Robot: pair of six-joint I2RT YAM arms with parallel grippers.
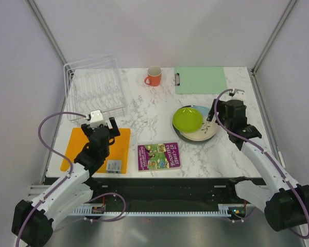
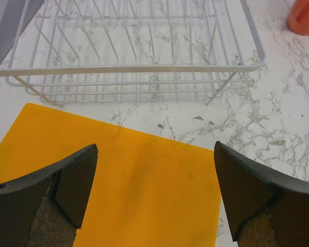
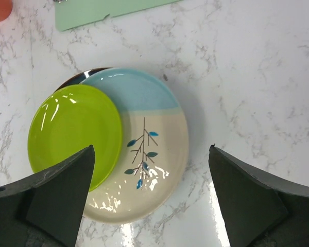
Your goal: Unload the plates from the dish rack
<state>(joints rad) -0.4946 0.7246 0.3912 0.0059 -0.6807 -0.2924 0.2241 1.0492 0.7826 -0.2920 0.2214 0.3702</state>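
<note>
my left gripper hangs wide open and empty over the orange mat, just in front of the dish rack. further right the plates lie stacked on the table, the lime plate on top, with my right gripper spread wide above them, holding nothing.

Three stacked plates show beneath the right gripper: one lime green plate, one cream-and-light-blue plate and one dark plate seen only as a rim; one wire dish rack lies ahead of the left gripper, one orange mat under it, and farther off are one orange mug, one green clipboard and one book.
</note>
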